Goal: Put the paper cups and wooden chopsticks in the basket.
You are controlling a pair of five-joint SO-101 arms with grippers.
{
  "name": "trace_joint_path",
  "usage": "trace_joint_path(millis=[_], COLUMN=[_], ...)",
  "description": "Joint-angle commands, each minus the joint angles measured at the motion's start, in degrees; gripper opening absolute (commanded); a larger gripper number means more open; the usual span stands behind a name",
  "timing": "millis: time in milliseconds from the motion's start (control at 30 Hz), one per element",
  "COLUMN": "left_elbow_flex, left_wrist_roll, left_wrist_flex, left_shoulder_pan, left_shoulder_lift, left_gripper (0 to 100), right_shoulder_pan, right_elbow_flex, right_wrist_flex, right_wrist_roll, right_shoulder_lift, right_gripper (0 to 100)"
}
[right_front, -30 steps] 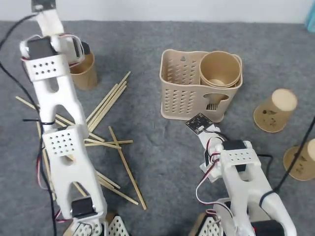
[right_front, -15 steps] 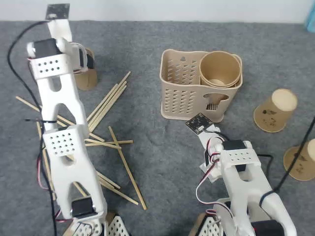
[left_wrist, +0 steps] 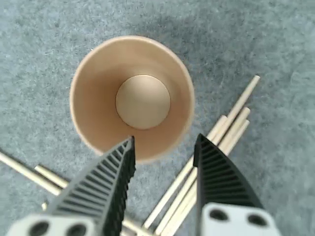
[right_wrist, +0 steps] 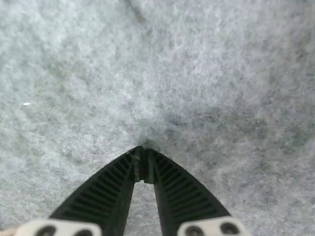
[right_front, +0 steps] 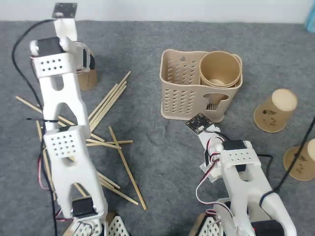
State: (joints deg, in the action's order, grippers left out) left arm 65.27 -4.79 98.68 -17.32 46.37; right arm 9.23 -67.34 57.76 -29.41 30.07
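A paper cup [left_wrist: 132, 98] stands upright on the grey carpet, seen from straight above in the left wrist view. My left gripper [left_wrist: 165, 142] hangs open over its near rim, one finger over the cup's inside and the other outside the wall. In the high view that cup [right_front: 89, 78] is mostly hidden behind the left arm [right_front: 53, 66]. Wooden chopsticks [right_front: 107, 104] lie scattered beside it. The beige basket [right_front: 179, 93] holds nested paper cups [right_front: 220, 69]. My right gripper [right_wrist: 144, 169] is shut over bare carpet, in front of the basket.
Two more paper cups lie at the right: one [right_front: 275, 110] beside the basket, another [right_front: 301, 160] at the edge. More chopsticks [right_front: 125, 167] spread across the carpet between the arms. The right arm [right_front: 238, 164] stands in front of the basket.
The left arm's wrist has shifted farther back and slightly right over the cup, hiding more of it. The right arm has not moved.
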Motion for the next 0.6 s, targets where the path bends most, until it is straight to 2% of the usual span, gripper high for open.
trace_joint_path(millis=[0,67,300,400,567], left_elbow_flex=[-10.4,-17.2,-36.8,-40.6,-40.7], left_wrist_roll=[-1.1,-1.1,-1.1,-1.1,-0.6], left_wrist_flex=[1.9,0.4,-19.6,-27.7,-34.5], left_shoulder_pan=[1.5,1.8,1.6,1.6,2.1], left_shoulder_lift=[-13.5,-18.9,-25.3,-23.1,-17.1], left_gripper=[19,19,19,19,19], right_shoulder_pan=[-0.7,-0.7,-0.7,-0.7,-0.7], right_elbow_flex=[0.6,0.6,0.6,0.6,0.6], right_wrist_flex=[-0.7,-0.7,-0.6,-0.5,-0.4], right_wrist_roll=[0.1,0.1,0.1,0.1,0.1], right_shoulder_lift=[2.9,2.9,2.9,2.9,2.9], right_gripper=[2.0,2.0,2.0,2.0,2.0])
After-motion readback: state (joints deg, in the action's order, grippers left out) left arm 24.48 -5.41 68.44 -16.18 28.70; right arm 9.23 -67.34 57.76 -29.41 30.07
